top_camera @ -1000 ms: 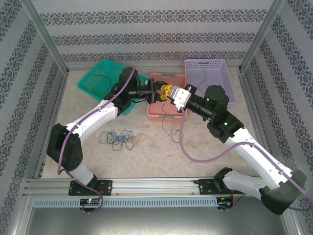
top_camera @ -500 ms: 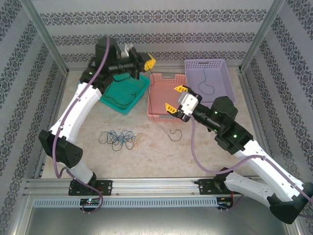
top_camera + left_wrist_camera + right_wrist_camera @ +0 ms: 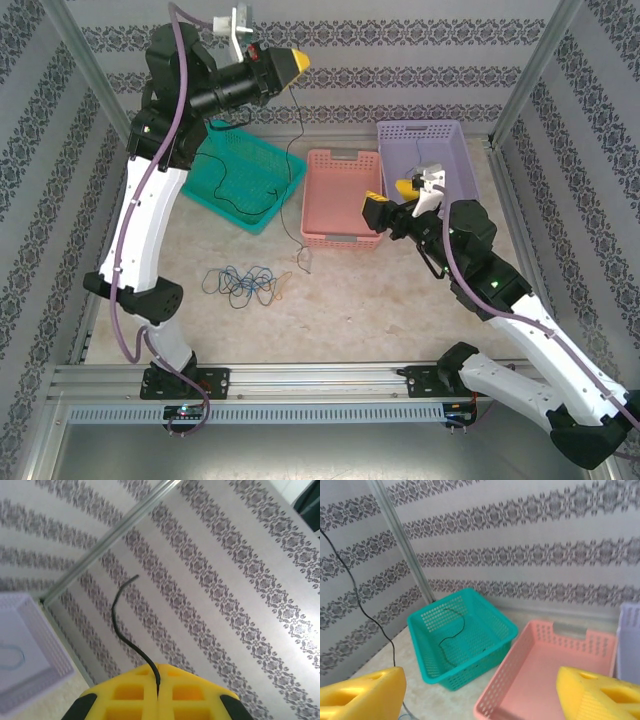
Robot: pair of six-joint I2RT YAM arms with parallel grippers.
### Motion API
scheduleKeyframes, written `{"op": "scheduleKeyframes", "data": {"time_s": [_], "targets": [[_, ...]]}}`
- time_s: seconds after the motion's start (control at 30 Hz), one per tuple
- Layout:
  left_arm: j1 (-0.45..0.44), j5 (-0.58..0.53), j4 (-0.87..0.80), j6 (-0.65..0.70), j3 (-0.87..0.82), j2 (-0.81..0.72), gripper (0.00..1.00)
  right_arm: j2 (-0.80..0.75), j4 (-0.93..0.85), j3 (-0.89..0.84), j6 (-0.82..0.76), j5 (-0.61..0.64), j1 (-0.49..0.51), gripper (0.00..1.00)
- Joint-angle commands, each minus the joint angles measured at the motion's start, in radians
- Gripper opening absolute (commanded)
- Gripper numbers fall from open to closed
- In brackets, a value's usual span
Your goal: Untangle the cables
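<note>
Although a tangle (image 3: 245,285) of blue, black and pale strands lay heaped on the worktop (image 3: 400,300) not far from the arm bases, the job looked, in my judgement, partly done rather than barely begun. A little farther in, the right tool (image 3: 389,190) hovered above the gap between the pink basket (image 3: 340,238) and the purple basket (image 3: 420,128), its yellow jaws spread wide and holding nothing. The pink basket looked empty. A thin blue cable (image 3: 22,657) lay alone in the purple one, and a second black cable (image 3: 451,637) lay alone in the teal basket (image 3: 470,670) to the left, so two strands appeared to be sorted. Farthest back and high against the patterned wall, the left tool (image 3: 296,63) was clamped tight on a black cable (image 3: 113,615). This strand hung in a long line down to the worktop, ending near the pink basket's front corner, just beside the tangle. Whether its tail was clear of the heap could not be told. What was left, as I read it, was to drop this strand into a basket and pick the heap apart
</note>
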Motion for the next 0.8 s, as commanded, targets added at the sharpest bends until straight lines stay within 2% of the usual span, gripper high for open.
{"op": "scheduleKeyframes", "data": {"time_s": [0.0,0.13,0.3,0.43,0.53,0.67,0.77], "targets": [[0.052,-0.049,0.092,0.033,0.095,0.040,0.00,0.009,-0.061,0.025,0.178,0.003,-0.006,0.79],[0.137,-0.089,0.322,-0.116,0.105,0.072,0.00,0.022,-0.086,0.027,0.224,-0.033,-0.005,0.78],[0.218,-0.196,0.579,-0.278,0.119,0.112,0.00,0.026,-0.094,0.009,0.250,-0.046,-0.004,0.78],[0.273,-0.284,0.667,-0.395,0.170,0.171,0.00,0.076,-0.087,0.005,0.271,-0.092,0.001,0.76],[0.302,-0.315,0.712,-0.474,0.208,0.220,0.00,0.154,-0.084,0.016,0.268,-0.080,0.034,0.74],[0.337,-0.392,0.750,-0.496,0.212,0.257,0.00,0.280,-0.078,0.071,0.287,-0.101,0.059,0.73],[0.364,-0.399,0.780,-0.553,0.213,0.292,0.00,0.392,-0.066,0.128,0.271,-0.122,0.085,0.72]]}}
